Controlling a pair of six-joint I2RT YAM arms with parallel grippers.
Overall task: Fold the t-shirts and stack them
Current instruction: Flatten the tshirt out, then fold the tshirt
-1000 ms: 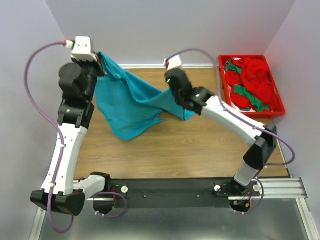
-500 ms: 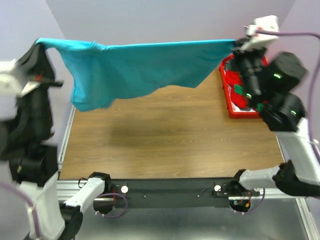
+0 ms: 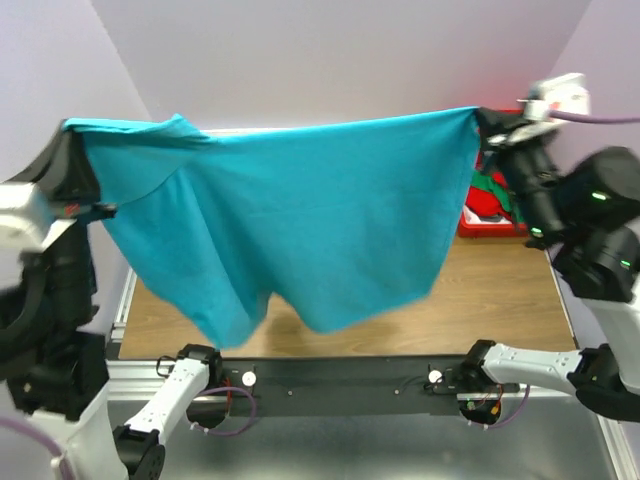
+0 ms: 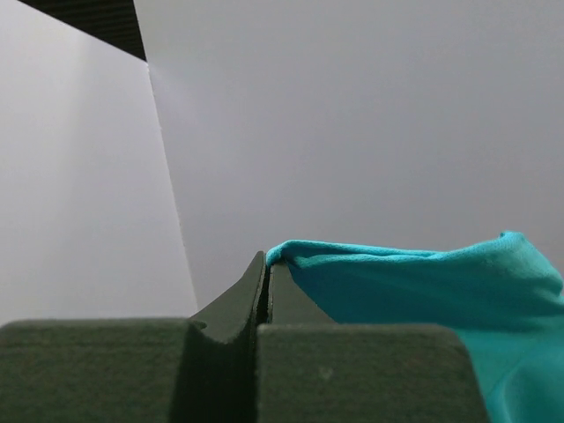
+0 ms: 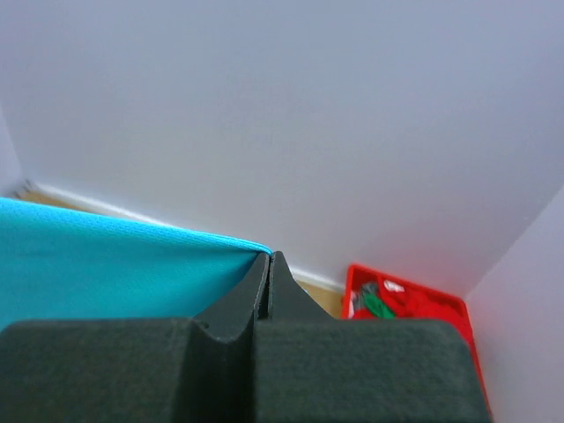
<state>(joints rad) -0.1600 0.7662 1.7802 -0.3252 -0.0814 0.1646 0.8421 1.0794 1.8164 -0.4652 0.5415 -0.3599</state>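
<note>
Above the left edge of the desk [image 3: 495, 290], the left gripper [image 3: 72, 128] pinches one top corner of the teal t-shirt [image 3: 300, 220]. Stretched taut between both grippers, it hangs spread over the desk, probably to flatten it before folding. Above the desk's right edge, the right gripper [image 3: 482, 118] pinches the opposite corner.

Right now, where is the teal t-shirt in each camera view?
Top external: teal t-shirt stretched across the middle.
Left wrist: teal t-shirt lower right.
Right wrist: teal t-shirt lower left.
Landmark: red tray, top external right; red tray, right wrist lower right; absent in left wrist.
</note>
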